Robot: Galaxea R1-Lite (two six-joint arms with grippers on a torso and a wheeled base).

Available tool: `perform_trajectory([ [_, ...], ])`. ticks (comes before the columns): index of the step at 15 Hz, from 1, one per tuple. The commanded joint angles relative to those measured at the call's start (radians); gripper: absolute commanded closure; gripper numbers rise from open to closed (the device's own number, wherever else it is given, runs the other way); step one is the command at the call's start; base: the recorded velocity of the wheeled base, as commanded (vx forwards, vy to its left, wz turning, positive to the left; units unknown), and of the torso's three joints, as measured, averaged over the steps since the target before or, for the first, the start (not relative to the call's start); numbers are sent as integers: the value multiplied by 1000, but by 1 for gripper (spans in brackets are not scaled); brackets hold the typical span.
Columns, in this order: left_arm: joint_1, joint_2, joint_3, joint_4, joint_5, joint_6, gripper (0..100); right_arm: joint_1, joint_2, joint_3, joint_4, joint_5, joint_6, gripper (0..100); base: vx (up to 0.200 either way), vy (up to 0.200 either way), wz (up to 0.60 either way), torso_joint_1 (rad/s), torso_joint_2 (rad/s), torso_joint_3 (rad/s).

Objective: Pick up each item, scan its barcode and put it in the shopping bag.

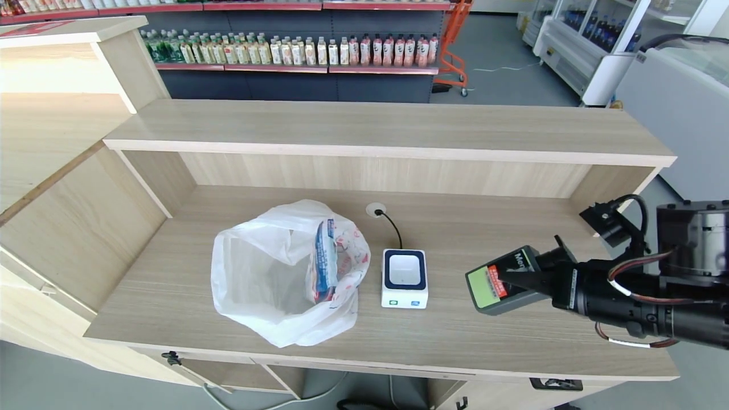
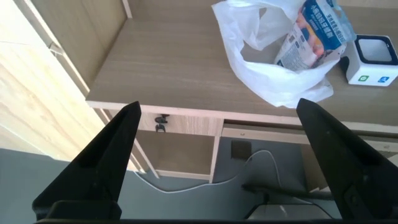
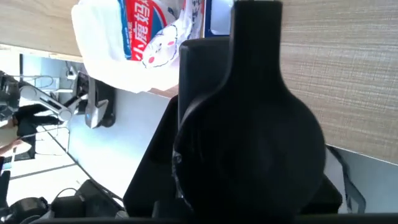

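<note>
A white plastic shopping bag stands open on the wooden counter, with a blue, white and red packet upright inside it. Just right of the bag sits the white barcode scanner, its dark-framed window facing up. My right gripper is shut on a dark box with a green and red label, held above the counter to the right of the scanner. My left gripper hangs open higher than the counter's front edge, nothing between its fingers; the bag and packet lie beyond it.
A raised wooden ledge borders the back of the counter and side panels close it in at left and right. The scanner's cable runs to a hole in the counter. Bare counter lies right of the scanner.
</note>
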Motion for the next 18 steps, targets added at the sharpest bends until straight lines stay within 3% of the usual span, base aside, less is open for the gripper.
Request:
perform_trajectory([
  [1,0,0,0,0,0,-2,0,-3,96,-37,-1,-35,-36,100,0,0,0,0,0,0],
  [7,0,0,0,0,0,-2,0,-3,243,-143,-6,-61,-73,100,0,0,0,0,0,0],
  [13,0,0,0,0,0,0,0,2,415,-174,-194,-58,-81,100,0,0,0,0,0,0],
  [18,0,0,0,0,0,0,0,23,486,-244,-196,-55,-81,100,0,0,0,0,0,0],
])
